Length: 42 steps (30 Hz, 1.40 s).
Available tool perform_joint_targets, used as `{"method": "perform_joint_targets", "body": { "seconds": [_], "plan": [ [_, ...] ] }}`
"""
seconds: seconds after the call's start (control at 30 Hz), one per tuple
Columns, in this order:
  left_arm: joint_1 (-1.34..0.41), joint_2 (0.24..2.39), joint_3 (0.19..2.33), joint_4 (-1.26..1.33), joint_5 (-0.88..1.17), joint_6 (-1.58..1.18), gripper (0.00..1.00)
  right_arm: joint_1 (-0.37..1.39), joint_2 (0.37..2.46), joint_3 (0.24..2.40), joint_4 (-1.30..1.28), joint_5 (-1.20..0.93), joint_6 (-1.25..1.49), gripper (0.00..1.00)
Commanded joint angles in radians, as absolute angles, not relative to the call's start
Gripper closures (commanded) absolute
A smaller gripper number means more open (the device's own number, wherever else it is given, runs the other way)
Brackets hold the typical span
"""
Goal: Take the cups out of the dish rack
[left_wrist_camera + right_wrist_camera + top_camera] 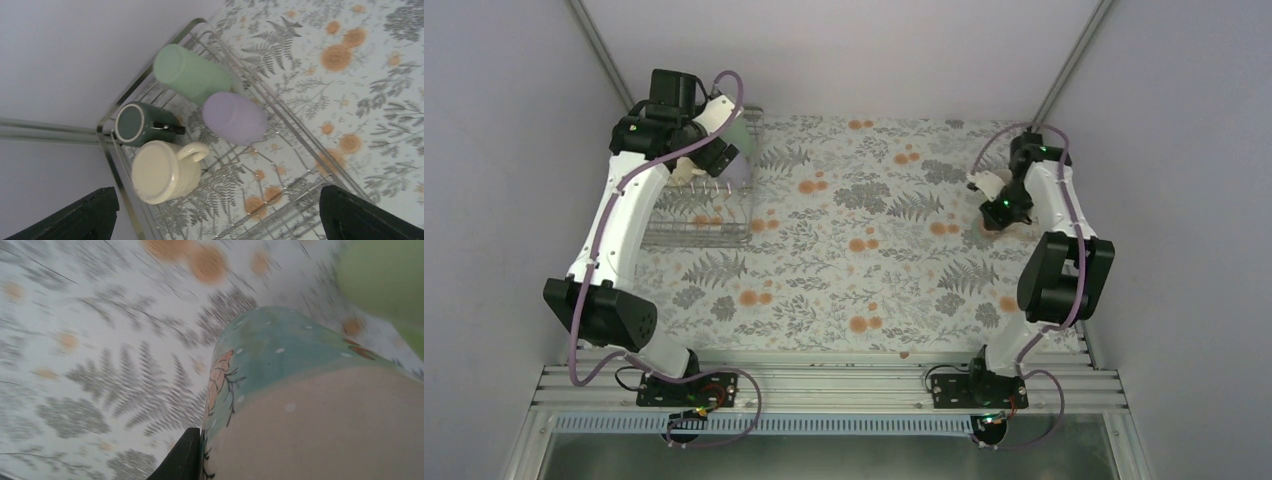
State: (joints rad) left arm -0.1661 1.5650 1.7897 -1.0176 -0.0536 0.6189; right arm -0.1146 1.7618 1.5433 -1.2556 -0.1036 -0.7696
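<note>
The silver wire dish rack (699,225) stands at the table's far left. In the left wrist view its corner (145,75) holds a mint-green tumbler (190,75), a lilac tumbler (235,117), a dark green-black mug (137,122) and a cream-yellow mug (165,172), all upside down or on their sides. My left gripper (215,227) hovers above them, open wide and empty. My right gripper (997,212) is low at the far right of the table, with one finger (182,460) pressed against the beige patterned mug (310,405). The other finger is hidden. A pale yellow-green cup (390,275) stands just beyond it.
The table is covered by a floral cloth (874,250). Grey walls close in on the left, back and right. The left arm's forearm (619,220) reaches over the rack's left side.
</note>
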Motion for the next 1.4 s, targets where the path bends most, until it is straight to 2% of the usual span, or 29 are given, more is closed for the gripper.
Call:
{"method": "perform_joint_targets", "body": {
  "seconds": [0.0, 0.37, 0.6, 0.67, 0.7, 0.73, 0.77, 0.97, 1.1, 1.23, 1.37],
  "plan": [
    [-0.136, 1.552, 1.763, -0.941, -0.101, 0.612, 0.0, -0.186, 1.725, 1.459, -1.128, 0.042, -0.831, 0.96],
    [-0.045, 1.571, 1.761, -0.924, -0.08, 0.642, 0.0, -0.261, 1.795, 1.422, -1.054, 0.067, -0.849, 0.95],
    [0.02, 1.618, 1.816, -0.977, -0.001, 0.649, 0.0, -0.265, 1.81, 1.423, -1.039, 0.066, -0.842, 0.75],
    [0.034, 1.629, 1.821, -0.98, 0.013, 0.65, 0.0, -0.264, 1.808, 1.434, -1.049, 0.053, -0.844, 0.71],
    [0.04, 1.633, 1.822, -0.98, 0.019, 0.65, 0.0, -0.265, 1.804, 1.442, -1.057, 0.047, -0.844, 0.66],
    [0.044, 1.639, 1.822, -0.98, 0.027, 0.653, 0.0, -0.264, 1.801, 1.453, -1.068, 0.038, -0.844, 0.54],
    [0.048, 1.644, 1.824, -0.982, 0.03, 0.653, 0.0, -0.264, 1.794, 1.462, -1.08, 0.028, -0.847, 0.48],
    [0.063, 1.683, 1.853, -0.98, 0.036, 0.646, 0.0, -0.264, 1.713, 1.549, -1.158, 0.025, -0.862, 0.24],
    [0.067, 1.734, 1.909, -0.986, 0.038, 0.636, 0.0, -0.265, 1.644, 1.65, -1.214, 0.018, -0.869, 0.02],
    [0.067, 1.871, 2.054, -1.084, 0.055, 0.6, 0.0, -0.245, 1.636, 1.812, -1.284, -0.034, -0.837, 0.0],
    [0.06, 2.026, 2.272, -1.237, 0.174, 0.607, 0.0, -0.199, 1.622, 1.869, -1.285, -0.099, -0.816, 0.0]
  ]
}}
